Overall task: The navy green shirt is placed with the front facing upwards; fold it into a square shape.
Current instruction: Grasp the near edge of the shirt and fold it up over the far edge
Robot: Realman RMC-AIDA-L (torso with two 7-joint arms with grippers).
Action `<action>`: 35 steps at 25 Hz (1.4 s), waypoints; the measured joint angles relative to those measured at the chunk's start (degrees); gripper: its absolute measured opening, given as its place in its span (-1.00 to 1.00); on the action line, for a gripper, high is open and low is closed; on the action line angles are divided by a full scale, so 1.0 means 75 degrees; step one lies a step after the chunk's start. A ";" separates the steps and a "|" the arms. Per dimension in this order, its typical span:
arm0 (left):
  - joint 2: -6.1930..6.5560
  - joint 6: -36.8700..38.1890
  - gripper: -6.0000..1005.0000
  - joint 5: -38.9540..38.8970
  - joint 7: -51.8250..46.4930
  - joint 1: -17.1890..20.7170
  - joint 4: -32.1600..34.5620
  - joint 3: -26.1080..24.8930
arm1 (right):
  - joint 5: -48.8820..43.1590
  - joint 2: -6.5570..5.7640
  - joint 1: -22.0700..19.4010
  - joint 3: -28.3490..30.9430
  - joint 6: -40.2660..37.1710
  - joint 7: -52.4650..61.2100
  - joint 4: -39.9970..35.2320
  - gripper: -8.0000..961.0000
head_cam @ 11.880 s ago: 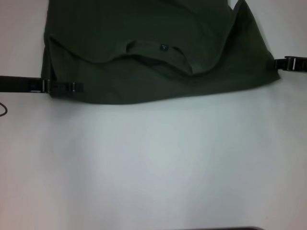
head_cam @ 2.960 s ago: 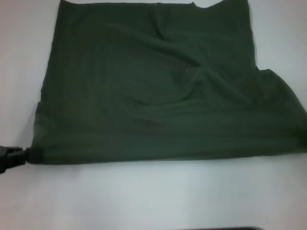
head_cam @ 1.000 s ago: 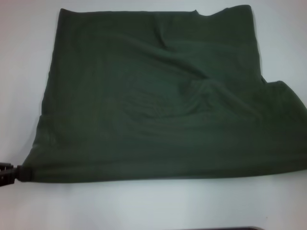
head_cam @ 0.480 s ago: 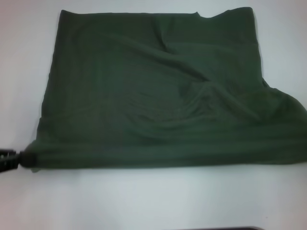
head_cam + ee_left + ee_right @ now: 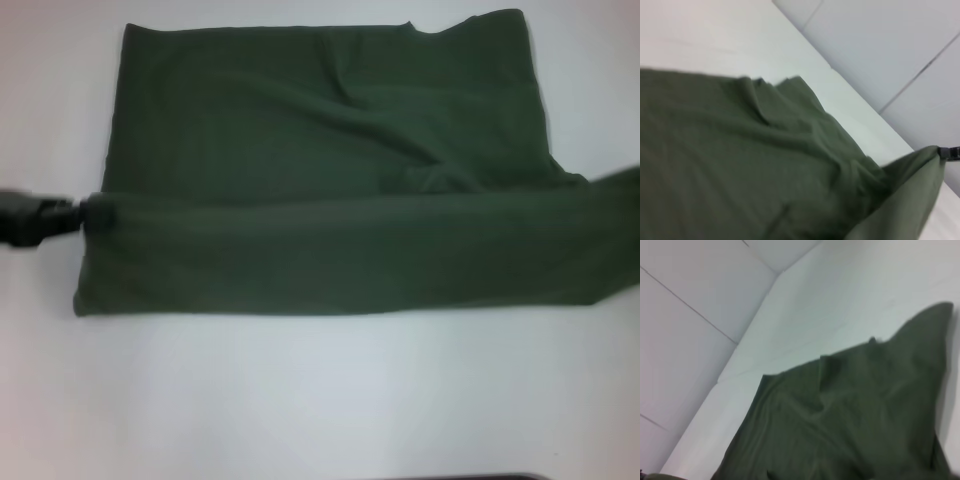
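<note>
My left hand [image 5: 82, 212] pinches the near-left corner of the dark olive-green cotton T-shirt [image 5: 330, 170] spread on the white bench [image 5: 320, 400]. The right hand [image 5: 950, 152] (barely visible) pinches the opposite corner. I judge we're mid-fold; next, lay the lifted edge down beyond the hands.

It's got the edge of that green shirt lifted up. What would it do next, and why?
Probably carry the lifted near edge farther across and lay it at the far edge. The left end effector grips a corner of the navy green shirt, and the raised band reaches only about halfway. The right end effector is out of the head view.

A plain white table [image 5: 320, 400] stands against pale grey wall panels [image 5: 890, 45] with thin seams.
</note>
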 joint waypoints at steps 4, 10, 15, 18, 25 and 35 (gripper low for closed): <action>-0.0031 -0.0766 -0.91 -0.0001 -0.0111 -0.0576 0.0309 0.0030 | -0.0007 0.0020 0.0561 -0.0034 0.0465 0.0137 0.0000 -0.92; -0.0196 -0.2176 -0.91 -0.0030 -0.0424 -0.1310 0.0435 0.0036 | -0.0036 0.0088 0.1349 -0.0326 0.1411 0.0343 0.0000 -0.92; -0.0289 -0.3194 -0.92 -0.0036 -0.0702 -0.1689 0.0455 0.0140 | -0.0030 0.0189 0.2019 -0.1137 0.2724 0.0641 0.0056 -0.92; -0.0309 -0.3743 -0.92 -0.0039 -0.0797 -0.1854 0.0493 0.0158 | -0.0021 0.0194 0.2205 -0.1376 0.3087 0.0718 0.0113 -0.92; -0.0349 -0.4700 -0.92 -0.0045 -0.0894 -0.2161 0.0557 0.0149 | 0.0005 0.0207 0.2833 -0.1856 0.4257 0.0756 0.0517 -0.92; -0.0572 -0.5823 -0.91 -0.0061 -0.0907 -0.2521 0.0646 0.0153 | 0.0090 0.0382 0.3245 -0.1948 0.5741 0.0559 0.0865 -0.92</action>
